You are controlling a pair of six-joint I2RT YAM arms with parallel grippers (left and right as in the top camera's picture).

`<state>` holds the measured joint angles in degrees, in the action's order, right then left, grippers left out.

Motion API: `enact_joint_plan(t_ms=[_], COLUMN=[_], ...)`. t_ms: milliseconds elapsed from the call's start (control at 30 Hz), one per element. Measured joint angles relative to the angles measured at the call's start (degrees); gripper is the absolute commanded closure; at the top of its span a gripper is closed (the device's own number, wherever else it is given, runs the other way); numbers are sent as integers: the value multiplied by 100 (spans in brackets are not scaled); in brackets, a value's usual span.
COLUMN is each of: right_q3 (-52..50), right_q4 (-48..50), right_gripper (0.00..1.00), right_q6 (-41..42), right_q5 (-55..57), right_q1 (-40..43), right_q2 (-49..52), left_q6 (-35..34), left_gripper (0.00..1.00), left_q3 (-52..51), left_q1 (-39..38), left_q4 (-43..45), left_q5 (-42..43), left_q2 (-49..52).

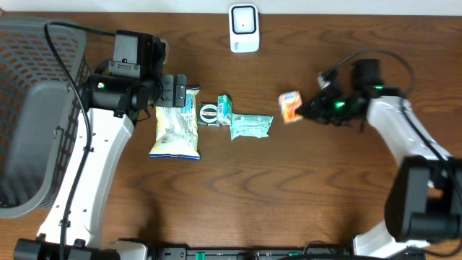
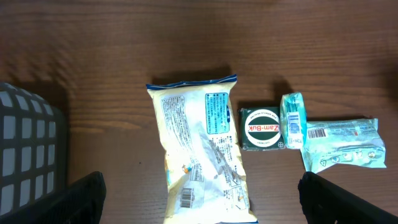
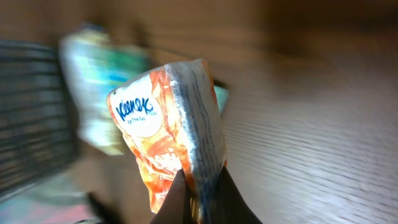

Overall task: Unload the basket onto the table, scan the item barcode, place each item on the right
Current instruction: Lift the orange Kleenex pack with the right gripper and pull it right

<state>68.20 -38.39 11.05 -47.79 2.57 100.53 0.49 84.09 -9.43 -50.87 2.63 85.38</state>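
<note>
The right gripper point(image 1: 309, 110) is clamped on an orange Kleenex pack point(image 1: 290, 107), its two fingers point(image 3: 177, 199) pinching one edge of the packet point(image 3: 171, 134) in the right wrist view. From overhead the pack sits toward 3 o'clock of the wooden table point(image 1: 289, 188), just at the gripper's tip. A white scanner point(image 1: 244, 27) stands at the table's 12 o'clock edge, well apart from the pack.

The left gripper point(image 1: 175, 88) hangs with its jaws spread wide and nothing between them, over the top end of a pale snack bag point(image 1: 176, 130) that lies flat on the table. At 3 o'clock of that bag point(image 2: 202, 155) lies a green Zam-Buk tin point(image 2: 261, 128), with a small teal box point(image 2: 293, 120) touching the tin's far side. A teal wrapped pack point(image 2: 342, 144) lies next in the row, against the box. A grey mesh basket point(image 1: 29, 108) fills the table's 9 o'clock side.
</note>
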Motion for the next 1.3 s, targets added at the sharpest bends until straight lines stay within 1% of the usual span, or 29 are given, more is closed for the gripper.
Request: enact_joint_plan(t_ms=[133, 333, 500, 833, 1100, 1200, 1300], right_q3=[57, 57, 57, 57, 57, 59, 59], right_q4=[205, 625, 745, 752, 909, 946, 861], right_gripper=[99, 99, 99, 99, 99, 99, 99], right_q6=[-107, -195, -83, 752, 938, 935, 940], right_q5=[-1233, -2944, -3613, -3926, -3960, -3711, -2973], right_q1=[382, 481, 481, 481, 481, 457, 297], right_q2=[-111, -105, -105, -136, -728, -914, -938], left_q6=[0, 0, 0, 0, 0, 0, 0], left_gripper=[2, 2, 2, 2, 2, 2, 3], left_q3=[0, 0, 0, 0, 0, 0, 0], left_q1=[0, 0, 0, 0, 0, 0, 0], left_q4=[2, 2, 2, 2, 2, 2, 2], left_q5=[0, -2, -2, 0, 0, 0, 0], left_q2=[0, 0, 0, 0, 0, 0, 0])
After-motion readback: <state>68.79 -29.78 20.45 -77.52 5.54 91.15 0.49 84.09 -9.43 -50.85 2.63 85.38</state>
